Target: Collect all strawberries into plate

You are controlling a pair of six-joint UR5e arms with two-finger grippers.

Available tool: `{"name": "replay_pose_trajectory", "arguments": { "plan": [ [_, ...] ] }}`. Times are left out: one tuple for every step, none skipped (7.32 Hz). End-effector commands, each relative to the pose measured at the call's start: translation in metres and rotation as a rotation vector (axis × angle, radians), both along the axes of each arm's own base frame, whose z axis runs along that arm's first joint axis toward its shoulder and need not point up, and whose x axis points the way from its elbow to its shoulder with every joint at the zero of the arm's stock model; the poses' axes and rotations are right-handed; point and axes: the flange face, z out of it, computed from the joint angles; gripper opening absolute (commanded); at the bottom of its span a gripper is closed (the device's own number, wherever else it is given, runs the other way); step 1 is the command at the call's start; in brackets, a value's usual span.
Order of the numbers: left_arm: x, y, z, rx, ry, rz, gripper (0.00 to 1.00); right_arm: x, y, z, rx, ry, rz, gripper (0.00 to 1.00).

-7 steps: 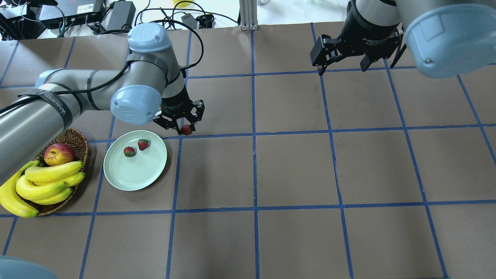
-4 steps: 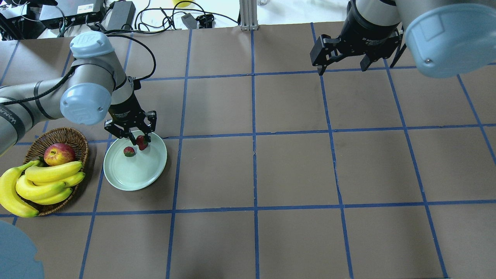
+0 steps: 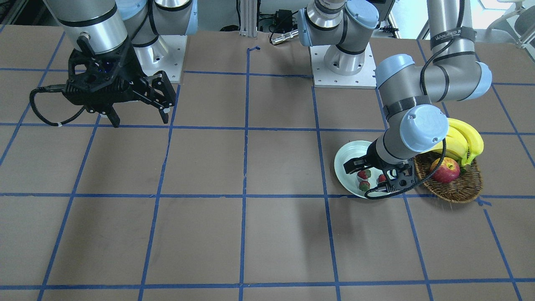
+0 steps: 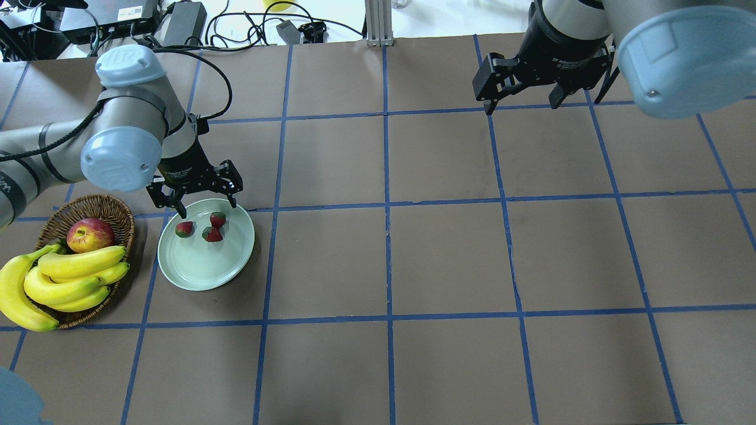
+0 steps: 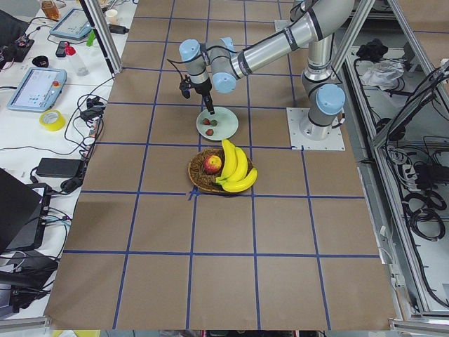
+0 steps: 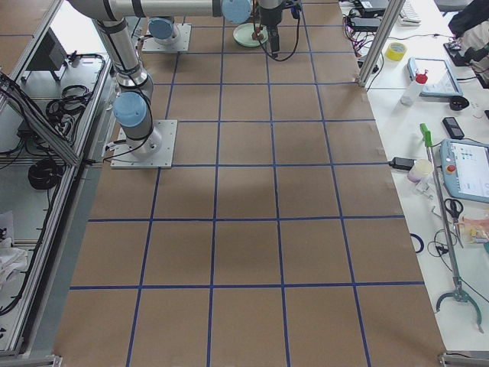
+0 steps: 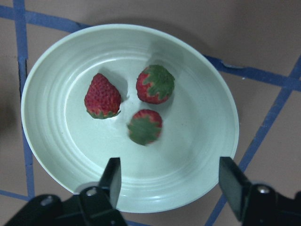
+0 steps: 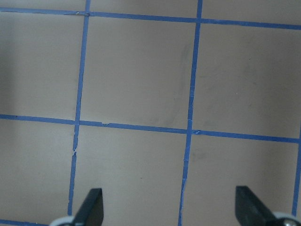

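Red strawberries (image 7: 145,127), three in number, lie inside the plate (image 4: 201,274), which sits at the left-centre of the overhead view. The left strawberry (image 4: 184,228) rests near the plate's left rim. The upper strawberry (image 4: 218,219) rests near its top edge. The lower strawberry (image 4: 212,235) lies just below and between the other two. All three are grouped close together in the upper half of the plate.

The left gripper (image 4: 207,205) hangs over the plate's upper rim, pointing down. Its jaws stand wide apart, and the left wrist view shows the plate and the fruit framed between the two fingertips.

The right gripper (image 4: 522,97) is at the upper right of the overhead view, well apart from the plate. Its jaws also stand wide apart, over the brown table covering (image 4: 449,254) with its blue tape grid.

A wicker basket (image 4: 115,208) stands just beside the plate, on its left. It holds an apple (image 4: 90,234) and a bunch of bananas (image 4: 71,274).
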Motion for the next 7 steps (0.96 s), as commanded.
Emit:
{"name": "replay_pose_trajectory", "arguments": {
  "plan": [
    [-0.02, -0.008, 0.091, -0.128, 0.014, -0.028, 1.0, 0.0, 0.0, 0.0, 0.0, 0.0, 0.0, 1.0],
    [-0.04, 0.003, 0.134, -0.18, 0.083, -0.044, 1.0, 0.0, 0.0, 0.0, 0.0, 0.0, 0.0, 1.0],
    [-0.045, 0.014, 0.159, -0.219, 0.081, -0.054, 1.0, 0.0, 0.0, 0.0, 0.002, 0.0, 0.0, 1.0],
    [-0.052, 0.031, 0.176, -0.234, 0.082, -0.085, 1.0, 0.0, 0.0, 0.0, 0.0, 0.0, 0.0, 1.0],
    [-0.055, 0.053, 0.189, -0.195, 0.075, -0.11, 1.0, 0.0, 0.0, 0.0, 0.002, 0.0, 0.0, 1.0],
    [-0.054, 0.06, 0.198, -0.206, 0.079, -0.114, 1.0, 0.0, 0.0, 0.0, 0.002, 0.0, 0.0, 1.0],
    [-0.053, 0.066, 0.21, -0.223, 0.073, -0.115, 1.0, 0.0, 0.0, 0.0, 0.002, 0.0, 0.0, 1.0]
  ]
}}
